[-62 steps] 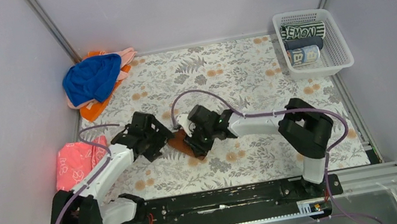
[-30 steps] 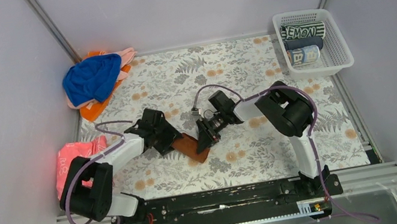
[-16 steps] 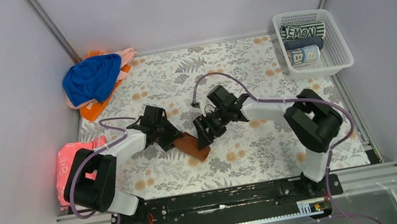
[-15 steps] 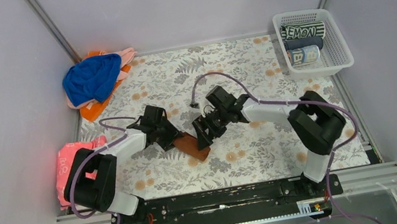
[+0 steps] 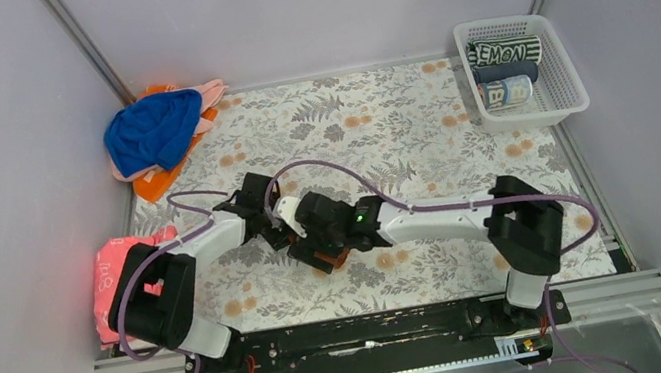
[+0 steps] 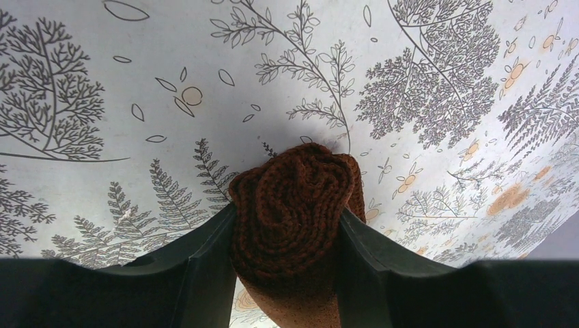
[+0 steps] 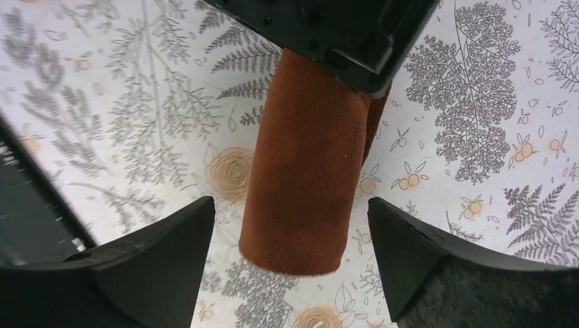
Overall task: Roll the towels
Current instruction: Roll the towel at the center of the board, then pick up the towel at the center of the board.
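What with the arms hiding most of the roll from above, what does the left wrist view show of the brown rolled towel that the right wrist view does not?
Left wrist only: the spiral end of the brown rolled terry towel, clamped between the black fingers of the left end effector. Right wrist only: the roll's smooth long side and free end, with the right end effector open wide either side, not touching. Both: the same roll and the fern-printed mat beneath it.

Left hand grips the rolled brown towel over fern-print tablecloth.
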{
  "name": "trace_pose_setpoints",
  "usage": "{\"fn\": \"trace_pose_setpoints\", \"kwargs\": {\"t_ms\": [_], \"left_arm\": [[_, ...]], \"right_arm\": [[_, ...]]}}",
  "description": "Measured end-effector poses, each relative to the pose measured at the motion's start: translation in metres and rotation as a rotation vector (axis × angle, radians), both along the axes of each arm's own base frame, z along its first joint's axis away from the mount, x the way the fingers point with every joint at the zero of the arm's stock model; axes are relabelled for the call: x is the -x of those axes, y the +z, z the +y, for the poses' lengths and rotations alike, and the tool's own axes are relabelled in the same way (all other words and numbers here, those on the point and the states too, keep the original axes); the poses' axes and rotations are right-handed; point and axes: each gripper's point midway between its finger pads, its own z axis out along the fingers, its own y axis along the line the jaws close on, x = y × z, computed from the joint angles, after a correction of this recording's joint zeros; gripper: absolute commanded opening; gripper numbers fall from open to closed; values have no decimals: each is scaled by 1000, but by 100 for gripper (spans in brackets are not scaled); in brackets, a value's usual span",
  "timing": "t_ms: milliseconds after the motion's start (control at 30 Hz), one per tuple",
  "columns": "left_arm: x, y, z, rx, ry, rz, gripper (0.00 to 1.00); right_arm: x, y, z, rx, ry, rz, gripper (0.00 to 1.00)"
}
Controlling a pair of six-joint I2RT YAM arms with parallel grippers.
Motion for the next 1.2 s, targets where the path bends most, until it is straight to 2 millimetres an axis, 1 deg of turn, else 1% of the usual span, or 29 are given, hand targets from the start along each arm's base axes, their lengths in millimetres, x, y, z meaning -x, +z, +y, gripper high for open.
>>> {"fn": "trace_pose_setpoints", "kwargs": {"t_ms": [67,233,333,433,567,667,833,933,1100,1167,1200], "left_arm": [[0,0,0,-2,-1,0,46],[0,0,-1,-7,-4,1,46],[0,0,-1,-8,-5,3,47],[-1,0,-1,-9,-6,4,47],[-1,0,-2,-11,-8,9,51],[-1,0,-2,-9,-9,11,53],[-3,1,-4,-6,-10,8,60],[-4,3,-5,-6,-12,3,67],[-2,7,1,-68,-24,12,76],[-4,14,5,-88,-23,10,82],[-9,21,8,-92,-14,1,83]], "right_arm": [[-3,-11,3,40,4,-27,89],[-4,-42,4,127,22,-54,87],[-6,-52,4,151,25,-68,85],[-8,-57,4,162,22,-78,81],[-10,-68,4,184,22,-78,72],[-11,-68,5,192,20,-77,66],[-10,-69,2,197,10,-71,47],[-10,-70,0,201,2,-68,36],[-4,-68,-8,187,-8,-56,25],[2,-68,-16,187,-8,-40,22],[5,-67,-21,192,-12,-31,21]]}}
